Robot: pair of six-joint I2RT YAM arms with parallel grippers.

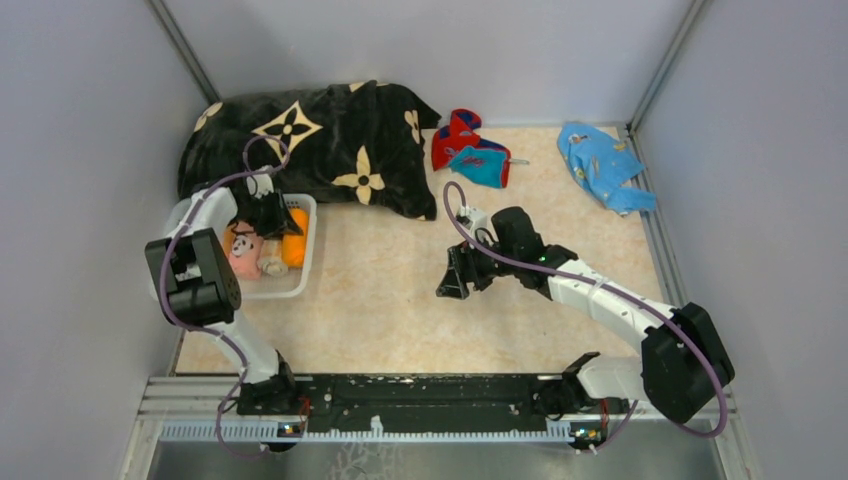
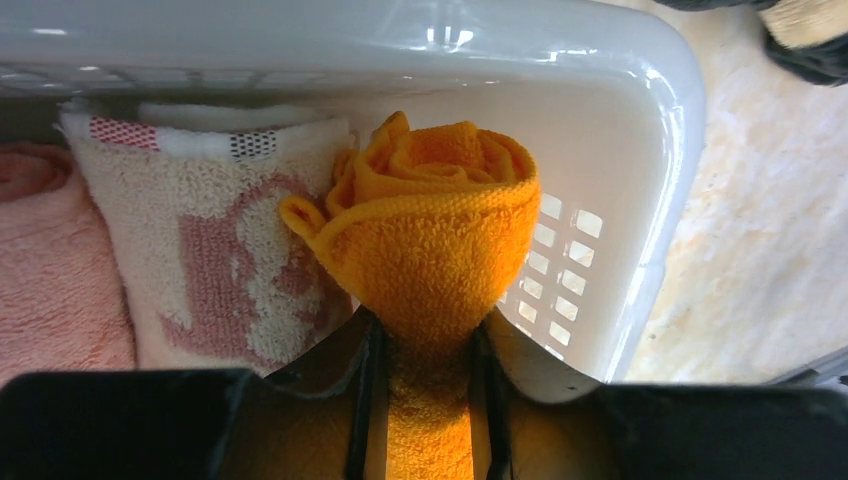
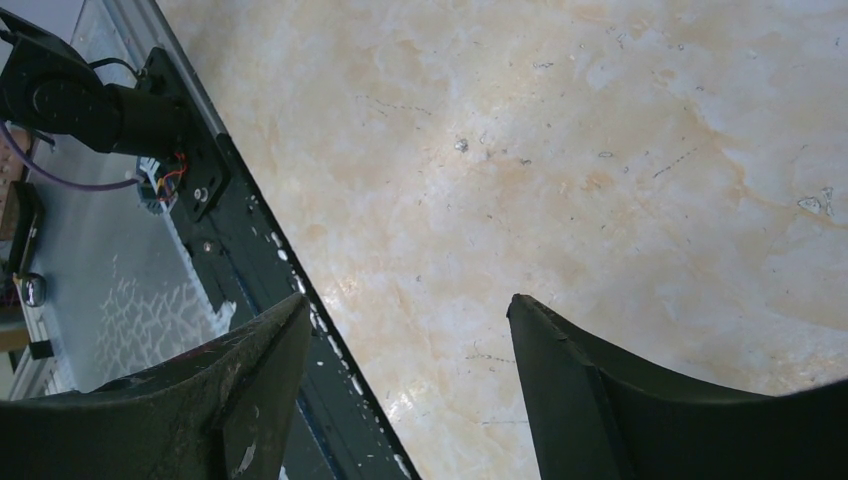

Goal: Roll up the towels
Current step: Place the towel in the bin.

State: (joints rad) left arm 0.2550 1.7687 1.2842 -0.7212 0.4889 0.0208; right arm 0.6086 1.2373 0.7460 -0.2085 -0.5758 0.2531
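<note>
A: The orange towel (image 2: 430, 230) is what we see first: a tight spiral of looped terry, lying on its side along the right end of the white basket (image 2: 610, 70).

B: And we find the left tool (image 2: 425, 345) clamped on it?

A: Yes. Its dark fingers press the roll in from both sides, so the cloth narrows between them.

B: How do we describe that arm?

A: It climbs from its base to a folded elbow, then the forearm reaches forward and the wrist dips into the basket.

B: Neighbours?

A: Touching the roll stands a cream towel (image 2: 200, 270) with a pink figure woven in. Beyond that is a plain pink towel (image 2: 45, 260), soft and nubbly. The basket is glossy plastic with a rounded rim and slotted walls.

B: Farther out?

A: The right arm stretches low toward the middle, with the right tool (image 3: 410, 350) tilted down. Its jaws are spread wide with nothing between them, above the marbled beige desk (image 3: 600, 150). A crumpled red-and-teal towel (image 1: 470, 150) lies at the far edge, just beside a black plush blanket (image 1: 310, 140) with beige flowers. A blue cloth (image 1: 605, 165) lies well apart, far right.
</note>
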